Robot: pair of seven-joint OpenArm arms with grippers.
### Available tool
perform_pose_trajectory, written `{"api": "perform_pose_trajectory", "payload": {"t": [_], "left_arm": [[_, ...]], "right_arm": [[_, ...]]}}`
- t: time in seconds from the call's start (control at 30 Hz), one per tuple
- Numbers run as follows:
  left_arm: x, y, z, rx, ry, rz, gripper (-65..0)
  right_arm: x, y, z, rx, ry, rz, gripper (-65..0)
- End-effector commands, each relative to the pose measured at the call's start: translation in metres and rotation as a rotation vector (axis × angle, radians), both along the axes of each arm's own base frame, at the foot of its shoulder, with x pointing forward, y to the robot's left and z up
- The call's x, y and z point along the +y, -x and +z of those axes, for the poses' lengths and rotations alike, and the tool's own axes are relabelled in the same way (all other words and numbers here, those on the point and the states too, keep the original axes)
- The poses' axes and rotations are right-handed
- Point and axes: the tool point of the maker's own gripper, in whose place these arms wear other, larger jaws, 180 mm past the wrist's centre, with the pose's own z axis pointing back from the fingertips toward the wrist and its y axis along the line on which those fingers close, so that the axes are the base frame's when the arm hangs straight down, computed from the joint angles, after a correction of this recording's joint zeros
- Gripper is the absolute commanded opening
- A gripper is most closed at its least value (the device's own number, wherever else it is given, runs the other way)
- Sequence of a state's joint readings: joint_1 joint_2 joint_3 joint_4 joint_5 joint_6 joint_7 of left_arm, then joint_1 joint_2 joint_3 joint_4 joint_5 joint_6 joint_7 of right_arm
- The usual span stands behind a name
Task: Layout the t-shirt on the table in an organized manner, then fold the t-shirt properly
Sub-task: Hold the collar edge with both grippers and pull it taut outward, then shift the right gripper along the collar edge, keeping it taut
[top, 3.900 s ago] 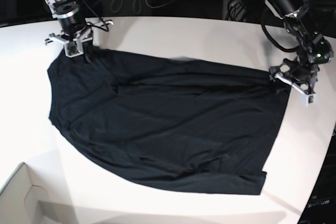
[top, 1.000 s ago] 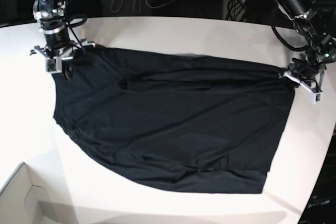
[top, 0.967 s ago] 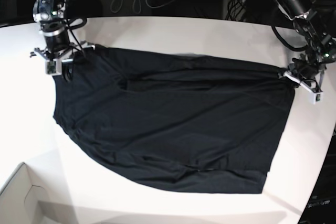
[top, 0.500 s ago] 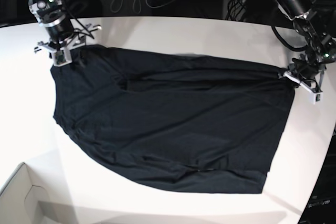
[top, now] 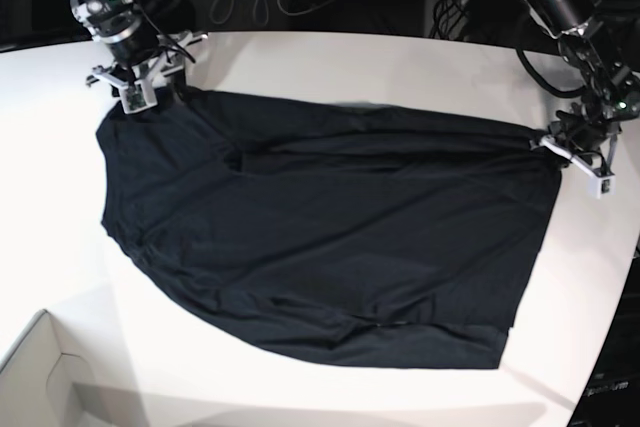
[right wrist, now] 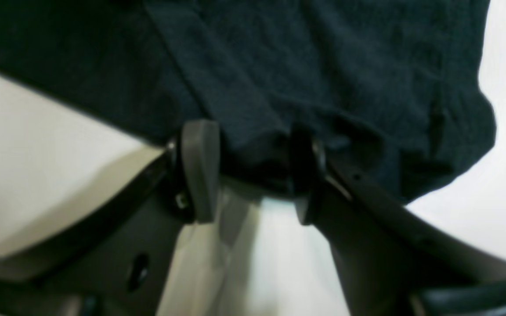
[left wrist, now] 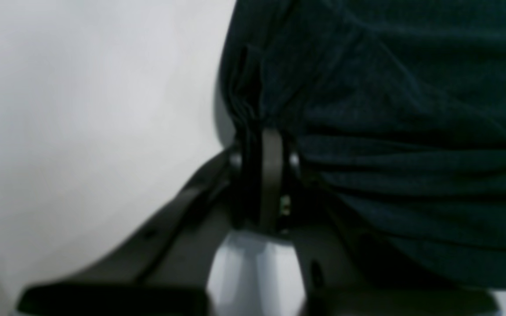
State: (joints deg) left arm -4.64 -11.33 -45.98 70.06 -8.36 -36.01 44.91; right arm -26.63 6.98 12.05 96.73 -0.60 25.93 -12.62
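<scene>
Across the white bench [top: 330,62] the black t-shirt [top: 330,237] lies spread nearly flat. At its far right corner the left hand [top: 566,147] is clenched on a bunched edge of cloth; at its far left corner the right hand [top: 140,87] stands released, fingers [right wrist: 198,169] apart, cloth edge lying between them

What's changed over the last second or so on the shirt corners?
The right gripper has opened its fingers, letting go of the t-shirt corner, and shifted toward the table's far edge. The left gripper stays clamped on its corner; the shirt hasn't moved.
</scene>
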Motion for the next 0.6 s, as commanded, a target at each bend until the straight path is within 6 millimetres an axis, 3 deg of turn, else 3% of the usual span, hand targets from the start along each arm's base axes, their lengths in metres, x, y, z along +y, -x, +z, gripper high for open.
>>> {"api": "perform_pose_trajectory", "payload": {"t": [0.0,0.13,0.3,0.57], "left_arm": [[0.0071,-0.0056,0.0089,-0.020,-0.021,0.006,-65.0],[0.0071,-0.0056,0.0089,-0.020,-0.021,0.006,-65.0],[0.0077,-0.0056,0.0092,-0.020,-0.023,0.006,-65.0],[0.0077,-0.0056,0.0092,-0.020,-0.023,0.006,-65.0]], "right_arm": [[-0.0010,-0.0084,0.0105,-0.048,-0.007,0.008,-38.1],[-0.0019,-0.0110,0.0122,-0.056,-0.005,0.008,-43.4],[-0.0020,-0.0114,0.0121,-0.056,-0.006,0.007,-65.0],[-0.0046,-0.0110,0.0137,-0.058,0.001,0.006,-65.0]]}}
